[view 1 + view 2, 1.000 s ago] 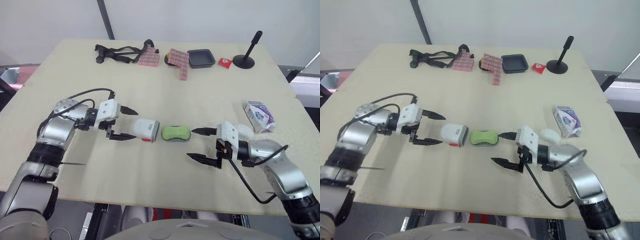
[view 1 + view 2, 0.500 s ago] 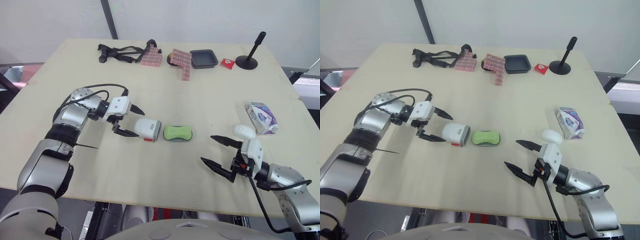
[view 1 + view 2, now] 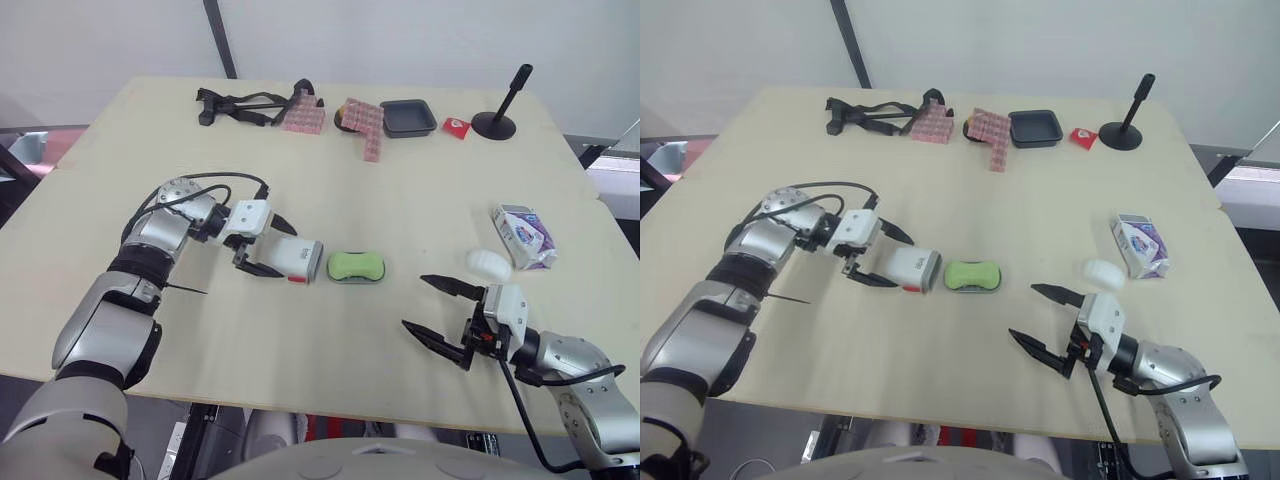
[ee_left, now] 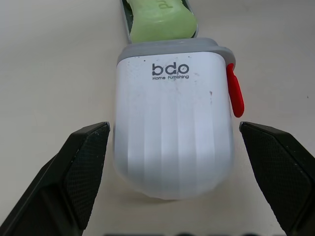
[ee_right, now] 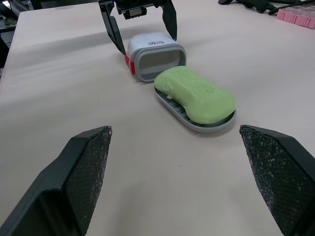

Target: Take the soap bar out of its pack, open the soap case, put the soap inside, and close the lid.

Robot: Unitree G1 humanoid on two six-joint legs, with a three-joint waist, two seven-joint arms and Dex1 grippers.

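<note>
A pale wooden table [image 3: 400, 180] holds a white ribbed plastic soap-case cover [image 4: 172, 142] with a grey rim and a red tab. The cover lies on its side near the table's middle. The left gripper [image 3: 284, 252] is spread wide and straddles the cover's rounded closed end, one finger along each flank with a narrow gap on either side. The cover's long axis runs across the table, with its open mouth pointing toward the robot's right. A green soap bar [image 3: 354, 265] rests on a shallow grey tray [image 5: 206, 129] just beside that mouth, its long axis in line with the cover's. The left arm is much the nearer. The right gripper [image 3: 415, 301], also spread, hovers well apart toward the front right.
</note>
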